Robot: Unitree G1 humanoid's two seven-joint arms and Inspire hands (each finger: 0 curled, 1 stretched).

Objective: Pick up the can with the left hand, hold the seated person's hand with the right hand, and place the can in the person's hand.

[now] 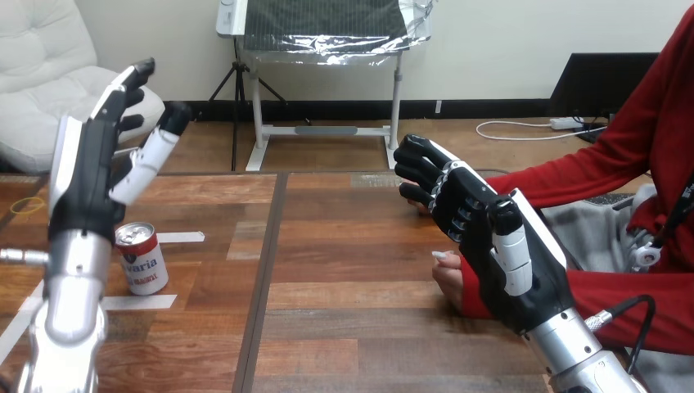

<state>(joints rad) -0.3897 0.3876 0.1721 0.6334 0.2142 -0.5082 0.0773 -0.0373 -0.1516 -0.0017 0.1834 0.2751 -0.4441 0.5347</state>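
A red and white can (143, 259) stands upright on the wooden table (352, 311) at the left, just to the right of my left forearm. My left hand (94, 176) is raised above and in front of the can, fingers straight and spread, touching nothing. My right hand (470, 217) hangs over the table at the right, fingers relaxed and slightly bent, holding nothing. The person's hand (448, 274) rests on the table just behind and under my right hand, mostly hidden by it. I cannot tell whether the two touch.
White tape strips (180, 237) lie on the table around the can. A yellow rubber band (27, 205) lies at the far left edge. A dark seam (266, 270) runs down the table's middle. The person's red-sleeved arms (622, 295) come in from the right.
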